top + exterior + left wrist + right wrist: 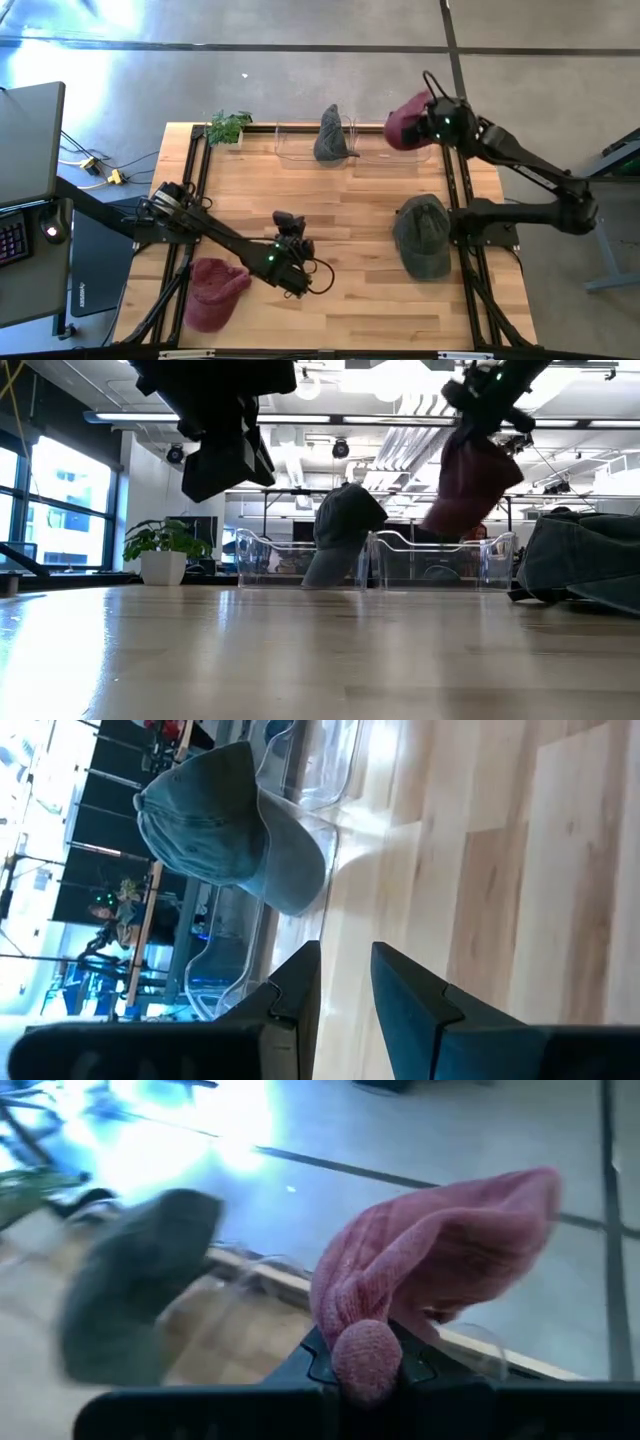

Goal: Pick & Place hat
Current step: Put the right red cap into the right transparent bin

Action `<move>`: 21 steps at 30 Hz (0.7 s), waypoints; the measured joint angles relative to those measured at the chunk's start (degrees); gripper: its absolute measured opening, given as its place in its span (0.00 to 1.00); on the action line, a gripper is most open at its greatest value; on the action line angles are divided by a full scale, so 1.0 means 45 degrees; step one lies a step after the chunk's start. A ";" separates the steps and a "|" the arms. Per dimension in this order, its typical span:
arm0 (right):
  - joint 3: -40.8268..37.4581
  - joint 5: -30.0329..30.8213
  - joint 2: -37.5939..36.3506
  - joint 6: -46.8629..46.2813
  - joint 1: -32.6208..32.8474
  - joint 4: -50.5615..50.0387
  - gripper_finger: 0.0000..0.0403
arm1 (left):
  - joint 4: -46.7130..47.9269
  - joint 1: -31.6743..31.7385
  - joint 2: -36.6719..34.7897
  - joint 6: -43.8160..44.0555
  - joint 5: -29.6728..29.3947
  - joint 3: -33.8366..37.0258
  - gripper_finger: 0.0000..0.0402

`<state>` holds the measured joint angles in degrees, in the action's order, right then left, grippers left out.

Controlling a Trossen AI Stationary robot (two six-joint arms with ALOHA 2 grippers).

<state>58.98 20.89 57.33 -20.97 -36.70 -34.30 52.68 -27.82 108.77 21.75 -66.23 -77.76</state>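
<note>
**Red beanie held over the bin**

Nearest the front edge of my table (370, 300) a second red beanie (212, 292) lies flat, beside my left gripper (297, 268), which hovers over the wood with its fingers (300, 982) a narrow gap apart and nothing between them. To the right, a green cap (424, 236) rests on the boards. Farther back, my right gripper (432, 125) is clamped on a red knit beanie (408, 124), which hangs from it in the air above the right end of the clear bin (385, 158). A grey cap (331, 135) stands in the bin's left compartment. A potted plant (229, 127) sits at the far left corner.
</note>
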 joint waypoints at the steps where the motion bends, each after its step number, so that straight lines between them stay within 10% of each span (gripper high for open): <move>1: 0.0000 -0.0119 0.0206 -0.0011 -0.0342 0.0052 0.04 | -0.0005 -0.0024 0.0000 0.0008 -0.0001 0.0000 0.21; 10: 0.0559 0.0418 0.2456 -0.0849 -0.1381 -0.0623 0.04 | -0.0036 -0.0154 0.0000 0.0270 0.0274 0.0000 0.21; 21: 0.4553 0.2351 0.5619 -0.2834 -0.1144 -0.6421 0.04 | -0.0042 -0.0159 0.0000 0.0479 -0.0033 0.0000 0.21</move>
<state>79.47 31.47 82.62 -33.73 -41.85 -63.19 52.49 -28.53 108.77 23.90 -66.38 -77.76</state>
